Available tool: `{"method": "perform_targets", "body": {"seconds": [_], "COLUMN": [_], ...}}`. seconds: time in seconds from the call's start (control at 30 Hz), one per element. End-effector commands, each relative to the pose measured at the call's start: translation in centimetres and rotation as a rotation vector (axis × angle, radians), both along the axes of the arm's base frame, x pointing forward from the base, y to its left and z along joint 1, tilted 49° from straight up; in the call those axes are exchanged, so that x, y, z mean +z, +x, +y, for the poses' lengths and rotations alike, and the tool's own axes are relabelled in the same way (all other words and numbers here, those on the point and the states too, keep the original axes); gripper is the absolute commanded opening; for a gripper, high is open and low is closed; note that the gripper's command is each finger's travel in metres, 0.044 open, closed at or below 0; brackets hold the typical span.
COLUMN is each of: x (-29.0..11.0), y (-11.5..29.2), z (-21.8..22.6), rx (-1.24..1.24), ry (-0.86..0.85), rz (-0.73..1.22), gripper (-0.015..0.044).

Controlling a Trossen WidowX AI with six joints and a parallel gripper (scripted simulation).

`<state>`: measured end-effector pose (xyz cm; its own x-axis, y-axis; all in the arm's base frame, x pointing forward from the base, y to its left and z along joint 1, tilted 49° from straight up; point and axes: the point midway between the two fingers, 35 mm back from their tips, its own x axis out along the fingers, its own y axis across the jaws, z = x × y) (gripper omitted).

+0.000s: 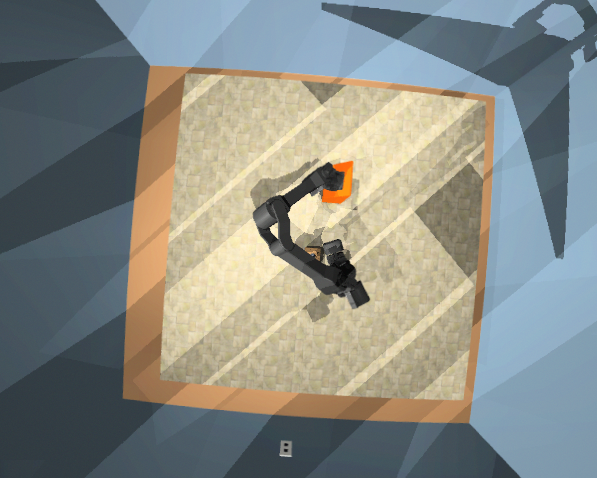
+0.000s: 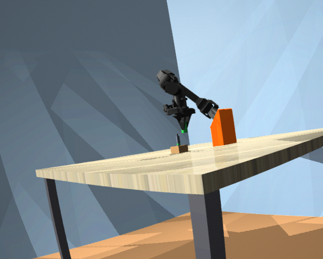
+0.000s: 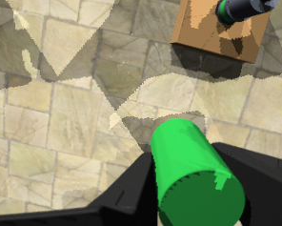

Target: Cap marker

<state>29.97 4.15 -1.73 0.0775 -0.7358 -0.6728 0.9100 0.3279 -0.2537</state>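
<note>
The gripper (image 2: 184,128) is clamped on the green cap (image 3: 192,174), holding it in the air above the table (image 2: 144,177) and pointing down. The marker (image 2: 177,139) stands upright in the brown block (image 2: 179,148), just left of the cap and lower. An orange box (image 2: 224,127) stands to the right, by the arm's base.

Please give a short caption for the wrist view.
Gripper holds the green cap above the table, marker in its holder block ahead.
</note>
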Motion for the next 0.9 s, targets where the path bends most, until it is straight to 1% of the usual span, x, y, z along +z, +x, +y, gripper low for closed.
{"method": "perform_targets", "body": {"seconds": [0.0,0.87], "x": [1.1,7.3], "y": [-0.3,-2.3], "z": [-0.6,-4.2], "rx": [0.006,0.004], "ry": [-0.007,-0.014], "rz": [0.004,0.005], "gripper": [0.0,0.0]}}
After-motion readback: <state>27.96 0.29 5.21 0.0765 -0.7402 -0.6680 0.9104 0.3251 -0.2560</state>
